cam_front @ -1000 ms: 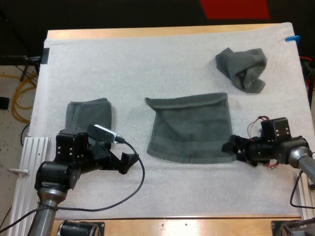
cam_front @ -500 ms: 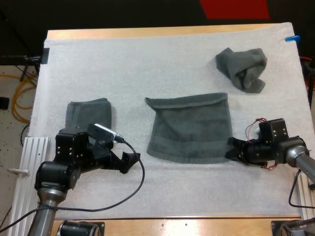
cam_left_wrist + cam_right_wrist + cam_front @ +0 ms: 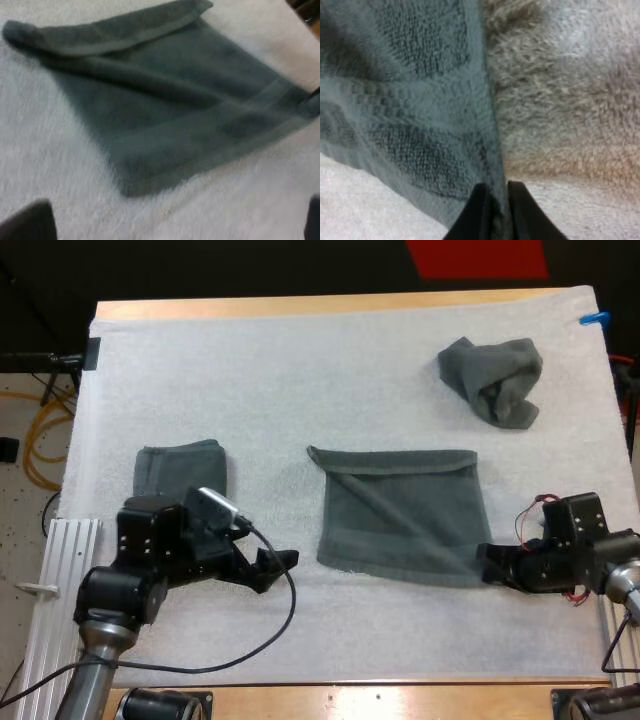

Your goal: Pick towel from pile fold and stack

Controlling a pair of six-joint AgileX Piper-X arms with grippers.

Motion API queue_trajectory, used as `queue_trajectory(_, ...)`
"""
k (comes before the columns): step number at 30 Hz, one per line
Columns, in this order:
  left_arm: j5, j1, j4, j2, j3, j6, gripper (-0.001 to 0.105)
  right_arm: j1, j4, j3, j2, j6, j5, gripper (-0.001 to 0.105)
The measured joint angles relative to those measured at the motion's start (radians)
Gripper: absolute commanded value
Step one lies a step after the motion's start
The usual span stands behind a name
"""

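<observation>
Ideally, the right fingers [image 3: 477, 210], pinching the towel [image 3: 400, 515] by its edge, pull low and slowly; left fingers [image 3: 27, 222] stand spread.

High cam at 6 o'clock, looking down on surface [image 3: 300, 370]. Left wrist faces 2 o'clock, right 9 o'clock, tight; all share spread towel [image 3: 400, 515].

Both arms were black, with grey cylindrical lower links. The left arm [image 3: 112, 592] and right arm [image 3: 572, 538] each carried a boxy wrist housing dotted with small pale screws. The left hand [image 3: 279, 570] had two short black fingers. The right hand [image 3: 484, 565] had fingers [image 3: 479, 212] that tapered to narrow smooth tips.
</observation>
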Motion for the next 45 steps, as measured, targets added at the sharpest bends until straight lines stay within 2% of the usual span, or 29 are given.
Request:
queue_trajectory(7,-0.268,-0.232,-0.021,0.149,0.0,-0.019,0.097,0.0,-0.004,0.0,-0.006,-0.001,0.0,0.001)
queue_trajectory(10,-0.331,-0.296,-0.078,0.24,0.0,-0.061,0.097,0.0,-0.004,0.0,-0.006,-0.001,0.0,0.001)
queue_trajectory(14,-0.36,-0.324,-0.192,0.365,0.0,-0.123,0.097,0.0,-0.004,0.0,-0.006,-0.001,0.0,0.001)
queue_trajectory(18,-0.366,-0.324,-0.275,0.479,-0.002,-0.148,0.097,0.0,-0.004,0.0,-0.006,-0.001,0.0,0.001)
queue_trajectory(25,-0.302,-0.324,-0.344,0.614,-0.019,-0.147,0.096,0.0,-0.004,0.0,-0.006,-0.001,0.0,0.001)
queue_trajectory(28,-0.298,-0.324,-0.352,0.638,-0.035,-0.148,0.089,0.0,-0.004,0.0,-0.006,-0.001,0.0,0.001)
queue_trajectory(32,-0.29,-0.321,-0.368,0.661,-0.04,-0.148,0.067,0.0,-0.004,0.0,-0.006,-0.001,0.0,0.001)
queue_trajectory(34,-0.245,-0.319,-0.382,0.675,-0.041,-0.148,0.06,0.0,-0.004,0.0,-0.006,-0.001,0.0,0.001)
queue_trajectory(37,-0.157,-0.319,-0.398,0.695,-0.042,-0.146,0.058,0.0,-0.004,0.0,-0.006,-0.001,0.0,0.001)
queue_trajectory(43,-0.132,-0.319,-0.4,0.699,-0.042,-0.152,0.057,0.0,-0.004,0.0,-0.006,-0.001,0.0,0.001)
queue_trajectory(45,-0.127,-0.32,-0.4,0.699,-0.042,-0.152,0.053,0.0,-0.004,0.0,-0.006,-0.001,0.0,0.001)
